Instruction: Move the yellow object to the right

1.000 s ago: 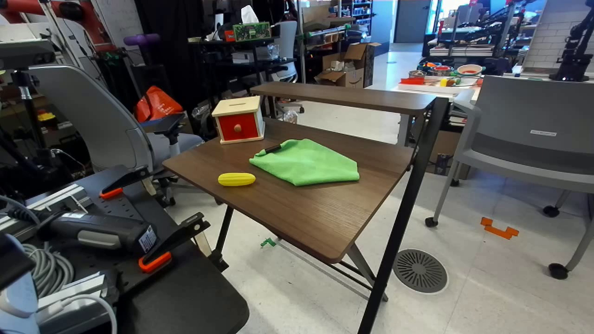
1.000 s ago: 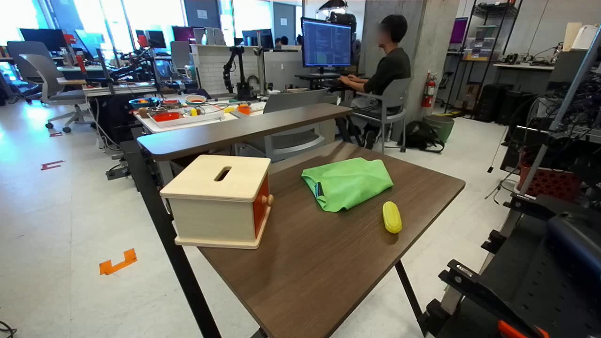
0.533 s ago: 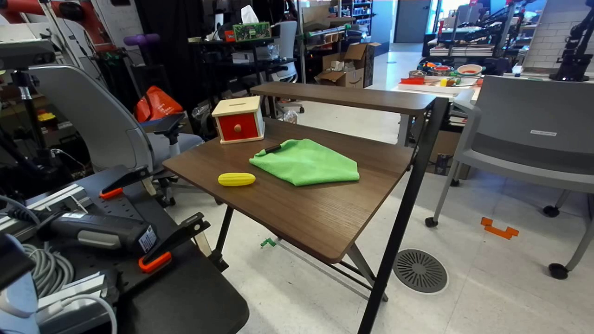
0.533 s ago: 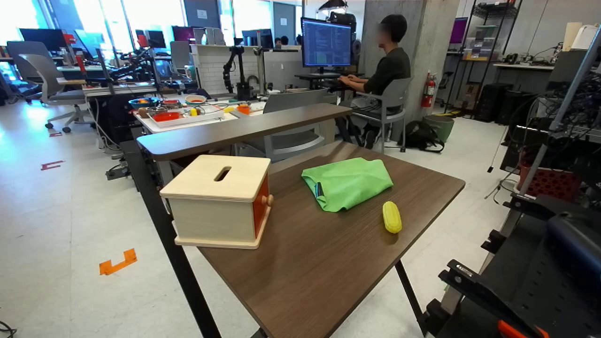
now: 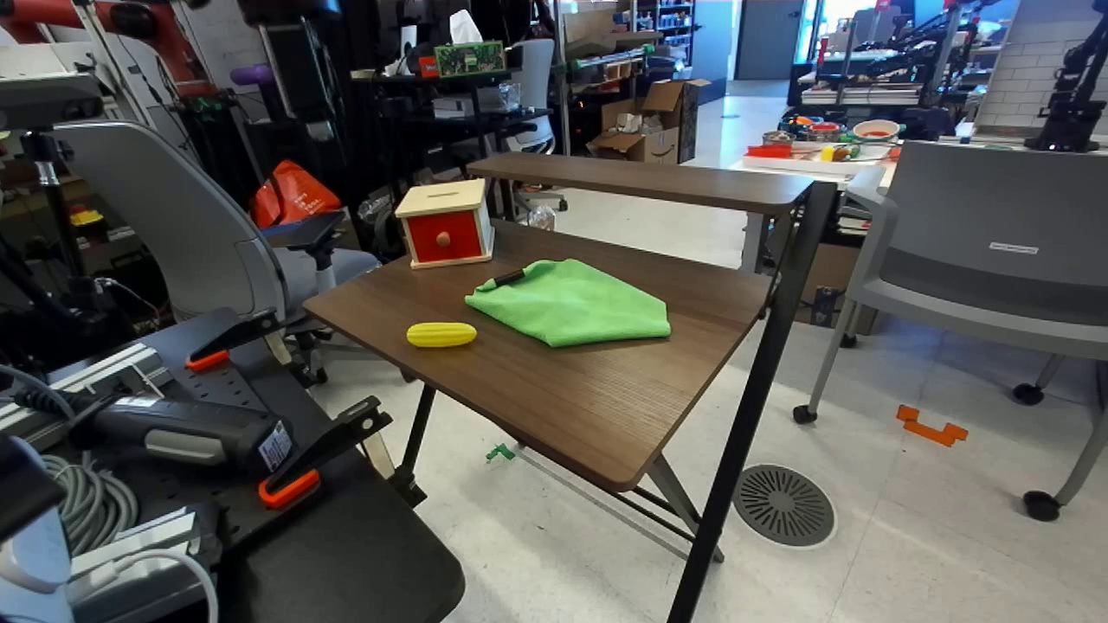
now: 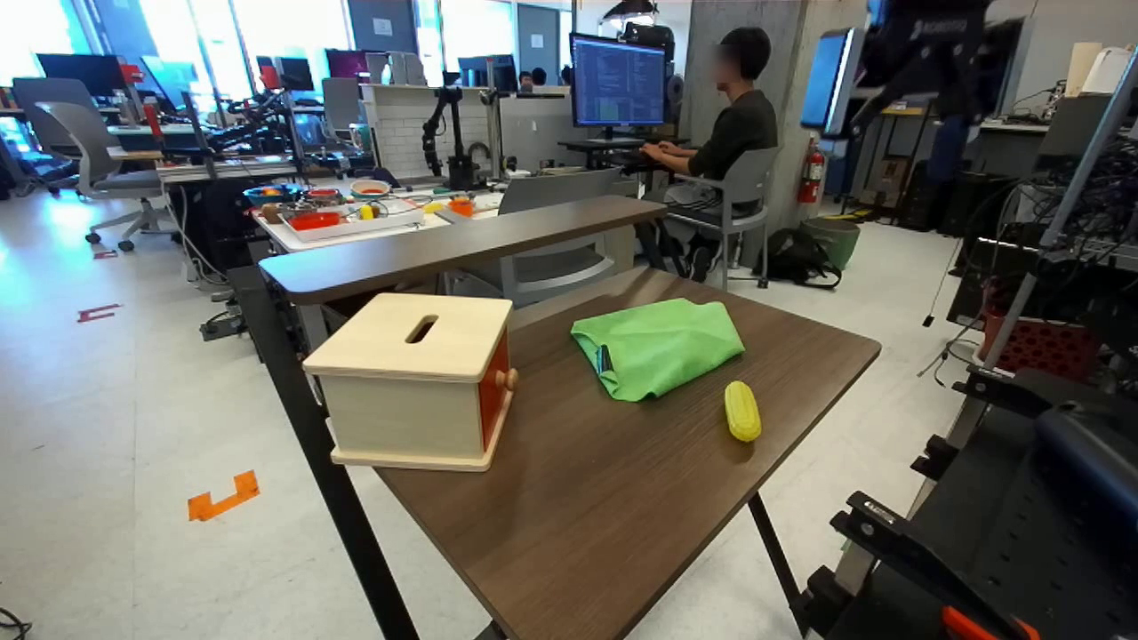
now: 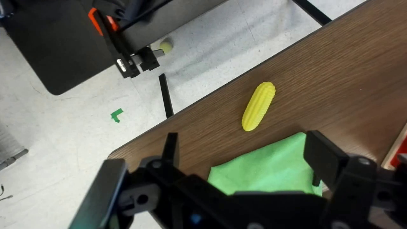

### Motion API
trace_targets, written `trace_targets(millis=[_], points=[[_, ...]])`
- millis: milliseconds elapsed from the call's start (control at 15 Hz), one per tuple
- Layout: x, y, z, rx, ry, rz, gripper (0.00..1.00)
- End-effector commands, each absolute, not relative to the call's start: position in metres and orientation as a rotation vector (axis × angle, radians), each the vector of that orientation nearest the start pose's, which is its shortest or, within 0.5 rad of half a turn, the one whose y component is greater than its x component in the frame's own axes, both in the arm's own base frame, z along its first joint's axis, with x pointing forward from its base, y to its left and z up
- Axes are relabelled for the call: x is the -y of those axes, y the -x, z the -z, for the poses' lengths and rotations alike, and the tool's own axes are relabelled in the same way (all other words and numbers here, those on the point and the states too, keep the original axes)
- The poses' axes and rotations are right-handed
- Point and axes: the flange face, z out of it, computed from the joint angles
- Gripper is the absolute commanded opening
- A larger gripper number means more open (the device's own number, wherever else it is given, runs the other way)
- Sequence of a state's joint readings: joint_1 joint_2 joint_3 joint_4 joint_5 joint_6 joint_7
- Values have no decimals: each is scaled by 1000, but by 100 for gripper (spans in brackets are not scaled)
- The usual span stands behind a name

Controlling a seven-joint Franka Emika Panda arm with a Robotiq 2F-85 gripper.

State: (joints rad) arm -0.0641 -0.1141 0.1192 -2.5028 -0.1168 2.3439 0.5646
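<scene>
The yellow object (image 5: 441, 335) is a small ribbed, corn-like oval lying on the brown table (image 5: 554, 389) near its edge. It also shows in an exterior view (image 6: 742, 412) and in the wrist view (image 7: 258, 106). My gripper (image 7: 244, 148) is open and empty, its black fingers wide apart. In the wrist view the yellow object appears above the fingertips, untouched. In an exterior view the gripper (image 6: 898, 147) is at the top right, high above the table. It is also partly visible at the top left of an exterior view (image 5: 318, 125).
A folded green cloth (image 5: 576, 303) with a dark stick-like thing (image 5: 509, 278) lies beside the yellow object. A wooden box (image 6: 404, 409) with a red front stands at another table edge. A raised shelf (image 6: 480, 240) runs along the table's back. A black cart with clamps (image 5: 346, 536) stands nearby.
My gripper and arm have come into both exterior views from above; they were out of sight before. The yellow object, cloth and box have not moved.
</scene>
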Motion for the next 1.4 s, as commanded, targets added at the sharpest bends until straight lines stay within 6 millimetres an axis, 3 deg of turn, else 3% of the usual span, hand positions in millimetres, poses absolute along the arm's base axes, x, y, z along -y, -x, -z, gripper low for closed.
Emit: trace_targets(millis=[0, 400, 1000, 1333], points=[[-42, -464, -281, -713, 3145, -41, 100], [-58, -468, -212, -826, 3089, 32, 100], [-44, -496, -119, -1016, 3099, 55, 100], [-46, -517, -82, -1083, 3101, 37, 100]])
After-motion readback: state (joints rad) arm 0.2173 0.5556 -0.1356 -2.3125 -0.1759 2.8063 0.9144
